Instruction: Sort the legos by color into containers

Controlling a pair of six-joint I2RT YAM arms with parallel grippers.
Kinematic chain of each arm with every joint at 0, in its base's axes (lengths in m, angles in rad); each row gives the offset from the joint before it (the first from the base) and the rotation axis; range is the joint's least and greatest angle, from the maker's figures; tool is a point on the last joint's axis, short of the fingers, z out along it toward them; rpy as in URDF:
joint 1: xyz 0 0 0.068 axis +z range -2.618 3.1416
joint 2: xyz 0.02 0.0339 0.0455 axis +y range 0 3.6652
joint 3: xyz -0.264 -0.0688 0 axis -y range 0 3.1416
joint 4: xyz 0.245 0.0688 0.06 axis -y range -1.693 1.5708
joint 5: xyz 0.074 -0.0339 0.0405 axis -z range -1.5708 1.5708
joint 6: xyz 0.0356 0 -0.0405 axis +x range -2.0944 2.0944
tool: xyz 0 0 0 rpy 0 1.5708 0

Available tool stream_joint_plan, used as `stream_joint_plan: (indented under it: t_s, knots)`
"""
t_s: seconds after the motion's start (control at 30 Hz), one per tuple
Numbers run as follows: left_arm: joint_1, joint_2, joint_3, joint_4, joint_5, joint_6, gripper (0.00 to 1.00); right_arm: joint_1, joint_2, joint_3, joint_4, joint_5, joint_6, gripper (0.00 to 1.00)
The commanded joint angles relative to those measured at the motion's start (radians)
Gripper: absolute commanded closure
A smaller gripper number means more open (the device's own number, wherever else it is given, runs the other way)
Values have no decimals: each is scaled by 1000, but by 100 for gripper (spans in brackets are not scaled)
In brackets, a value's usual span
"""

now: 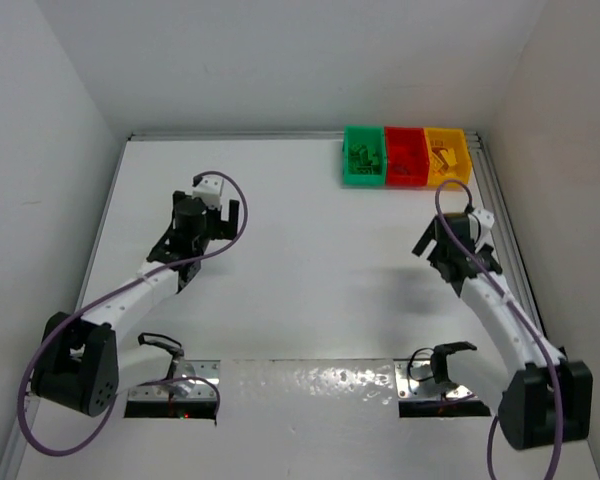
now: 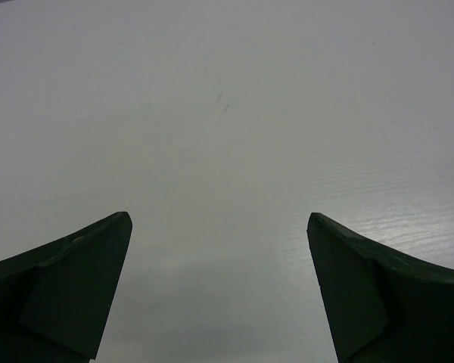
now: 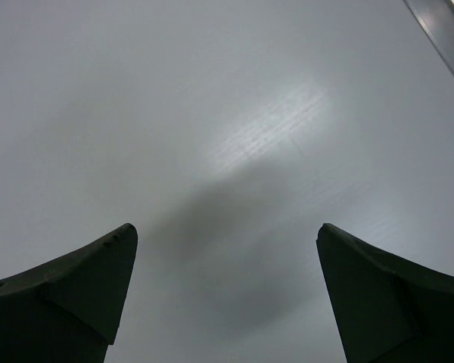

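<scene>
Counter [image 1: 310, 290] stretching white under both arms. Metal rail [image 1: 502, 230] running along right edge. Containers [image 1: 405, 181] sitting at far right corner. Right fingers [image 3: 76, 295] gaping apart near rail; left fingers [image 2: 76, 280] gaping too, both gripping nothing. Legos [image 1: 361, 155] lying inside containers.

- Top view bright and even, lit from overhead; table [image 1: 310, 280] nearly blown white, glare on the shiny strip [image 1: 310, 385] at its near edge.
- Right wrist: soft shadow [image 3: 234, 257], pale sheen [image 3: 276, 125] beyond.
- My fingers [image 3: 76, 302] dark, underexposed, slightly blurred.
</scene>
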Motion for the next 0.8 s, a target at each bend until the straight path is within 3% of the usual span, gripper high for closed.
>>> stream_joint_plan:
  t_s: [0.0, 0.3, 0.77]
  knots:
    - [7, -46, -23, 43, 35, 2, 0, 2, -160, -111, 13, -38, 82, 1]
    - [9, -45, -43, 62, 1, -63, 0, 0, -510, -354, 87, 41, 139, 1]
    - [9, -41, -43, 59, 33, -71, 0, 0, -522, -348, 39, 78, 145, 1]
